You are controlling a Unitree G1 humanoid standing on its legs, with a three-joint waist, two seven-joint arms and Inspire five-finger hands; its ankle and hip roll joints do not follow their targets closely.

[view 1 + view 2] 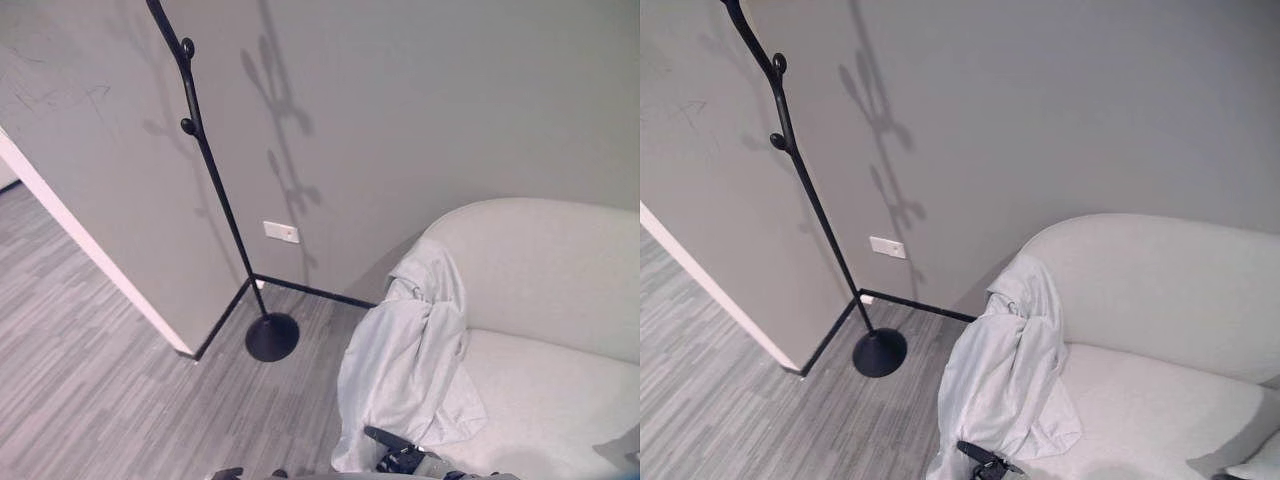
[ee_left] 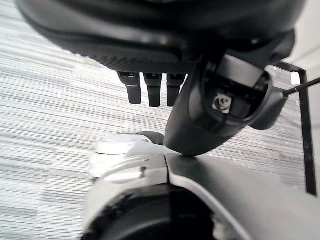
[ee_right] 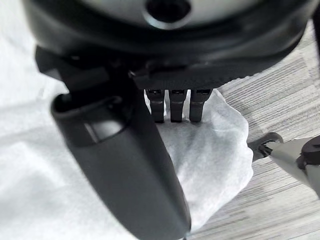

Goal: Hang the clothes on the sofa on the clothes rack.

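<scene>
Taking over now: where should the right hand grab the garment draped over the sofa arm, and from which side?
Probably at the lower end of the pale garment, where the cloth is gathered thick enough to pinch. Come from above and the front: it hangs down the sofa's arm. The right hand hovers over the cloth, fingers straight, holding nothing.

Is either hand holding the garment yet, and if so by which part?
Nothing is held. The right hand hovers open above the garment draped on the sofa; the left hand is open over the floor.
</scene>
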